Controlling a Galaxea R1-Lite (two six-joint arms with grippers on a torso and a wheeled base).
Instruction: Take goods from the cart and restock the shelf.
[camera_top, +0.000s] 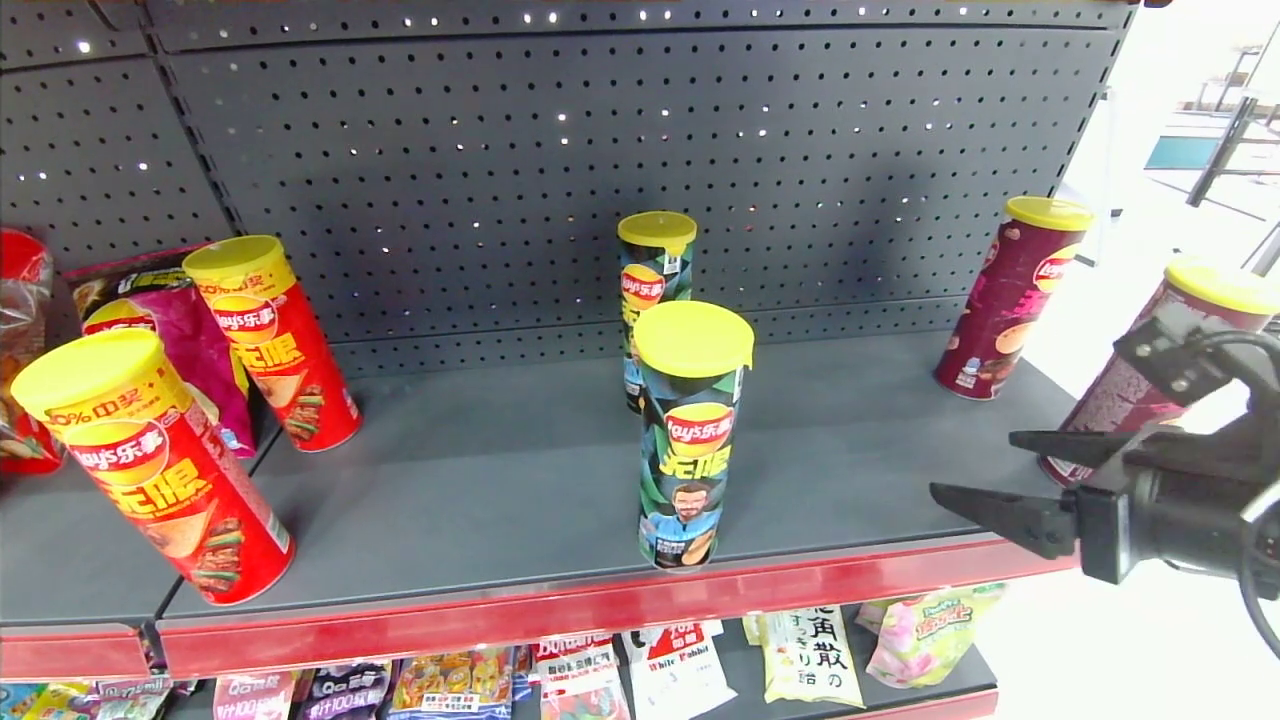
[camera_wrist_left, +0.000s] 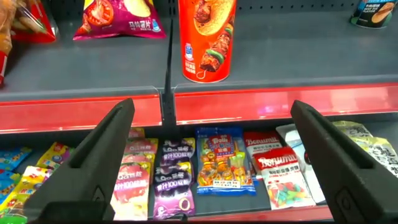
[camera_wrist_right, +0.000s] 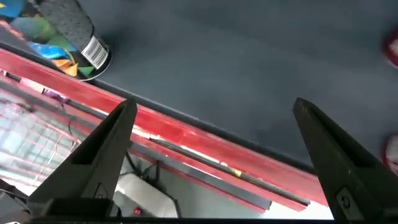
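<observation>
A: Where is the purple can (camera_top: 1125, 400) found?
B: Upright on the shelf (camera_top: 480, 470), well right of the green can (camera_top: 690, 440), just behind the right gripper (camera_top: 975, 463).
A: The jaws?
B: Spread wide, nothing held. The left gripper (camera_wrist_left: 212, 107), likewise wide and empty, is judged farther off.

On shelf (camera_top: 500, 480): left front can (camera_top: 150, 465) before left rear can (camera_top: 270, 340); centre front can (camera_top: 692, 435) before centre rear can (camera_top: 655, 290); right front can (camera_top: 1100, 410) before right rear can (camera_top: 1010, 300); snack packets (camera_top: 680, 670) beneath.
</observation>
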